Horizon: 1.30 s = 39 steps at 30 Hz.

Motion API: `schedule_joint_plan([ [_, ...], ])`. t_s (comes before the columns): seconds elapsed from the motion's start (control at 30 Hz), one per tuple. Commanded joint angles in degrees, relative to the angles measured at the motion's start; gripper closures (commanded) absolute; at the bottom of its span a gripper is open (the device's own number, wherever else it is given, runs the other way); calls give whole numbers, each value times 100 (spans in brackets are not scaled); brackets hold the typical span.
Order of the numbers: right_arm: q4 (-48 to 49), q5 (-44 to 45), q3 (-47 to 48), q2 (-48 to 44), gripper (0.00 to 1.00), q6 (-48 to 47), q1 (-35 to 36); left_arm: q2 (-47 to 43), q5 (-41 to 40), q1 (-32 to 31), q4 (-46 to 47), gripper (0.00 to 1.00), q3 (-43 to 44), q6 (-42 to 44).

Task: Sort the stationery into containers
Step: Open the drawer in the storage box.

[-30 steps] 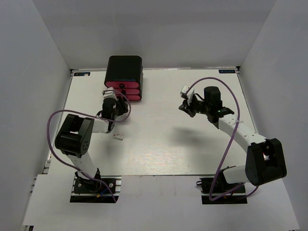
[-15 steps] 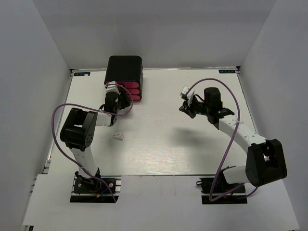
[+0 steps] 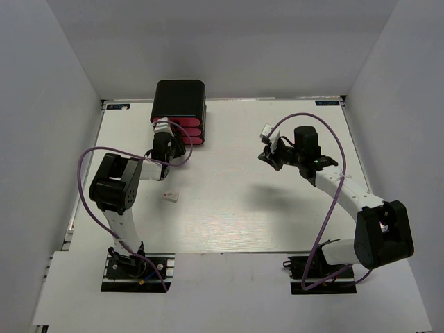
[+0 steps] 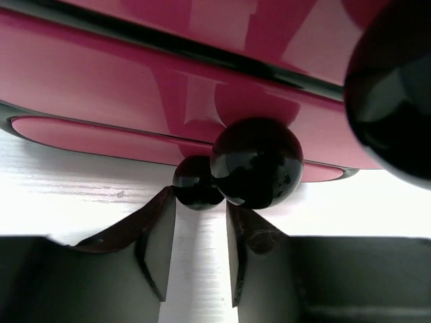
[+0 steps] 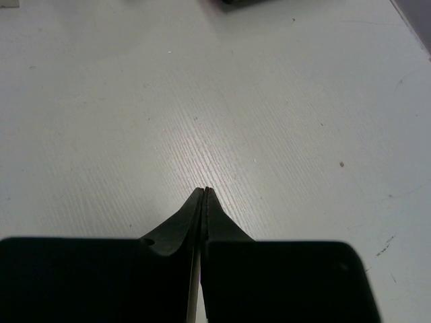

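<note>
Three pink drawers point(image 3: 182, 130) stand shut at the far left of the surface point(image 3: 277, 215); our left end effector point(image 4: 200, 222) is closed on one of their black knobs point(image 4: 256, 163). We should pull straight. Right end effector point(image 5: 204, 202) is pinched shut, empty; eraser point(image 3: 170, 197) lies nearby

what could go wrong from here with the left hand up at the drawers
1. The left hand is closed on a black knob only at its fingertips, with a second knob right beside it. Pulling might slip off or catch the wrong drawer.
2. Nothing steadies the cabinet. The right hand is shut and well away from it, so a pull may drag the cabinet.
3. The white eraser lies near the left arm and could get swept.
</note>
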Motion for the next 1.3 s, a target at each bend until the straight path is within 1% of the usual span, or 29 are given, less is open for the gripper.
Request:
schedule_joint_plan([
  [0.0, -9, 34, 47, -28, 100, -70, -20, 6, 27, -31, 49, 62, 229, 47],
  [0.1, -18, 43, 20, -46, 100, -105, -46, 6, 27, -31, 102, 67, 229, 47],
  [0.23, -9, 43, -6, -46, 100, -106, -28, 6, 80, -31, 164, 70, 107, 47],
  [0.3, -9, 26, -15, -46, 100, -114, -28, -108, 132, -31, 216, 73, 45, 47],
  [0.5, 17, -10, -32, -63, 100, -97, -37, -354, 185, -31, 331, 77, -333, 47],
  [0.73, 26, -27, -50, -99, 100, -79, -28, -618, 237, -31, 445, 79, -780, -5],
  [0.87, -1, -97, -103, -177, 100, -131, -20, -1021, 351, -31, 445, 79, -1062, -58],
  [0.9, -62, -176, -111, -178, 99, -149, -28, -1092, 352, -31, 445, 77, -1124, -58],
  [0.93, -80, -220, -103, -169, 95, -193, -20, -1145, 352, -31, 445, 72, -1203, -58],
  [0.97, -80, -281, -103, -169, 84, -333, -11, -1198, 352, -31, 367, 66, -1256, -58],
  [1.0, -376, -326, -68, -169, 75, -395, -2, -1311, 300, -31, 296, 58, -1256, -58],
  [1.03, -457, -604, -41, -117, 64, -465, 15, -1365, 299, -31, 295, 42, -1256, -58],
  [1.07, -806, -703, 55, -64, 44, -753, -2, -1426, 299, -31, 165, 38, -1256, -58],
  [1.1, -966, -939, 143, -46, 36, -878, 24, -1496, 299, -31, 103, 35, -1256, 3],
  [1.13, -1124, -1254, 204, 58, 27, -1201, 59, -1645, 386, -31, 50, 30, -1256, 56],
  [1.2, -1659, -1678, 354, 129, 10, -1606, 33, -1839, 439, -31, -64, 26, -1326, 56],
  [1.23, -1757, -1923, 476, 191, 10, -1826, 51, -1962, 440, -31, -65, 22, -1379, 108],
  [1.27, -1967, -2117, 512, 270, 10, -1924, 86, -2224, 440, -31, -152, 21, -1484, 109],
])
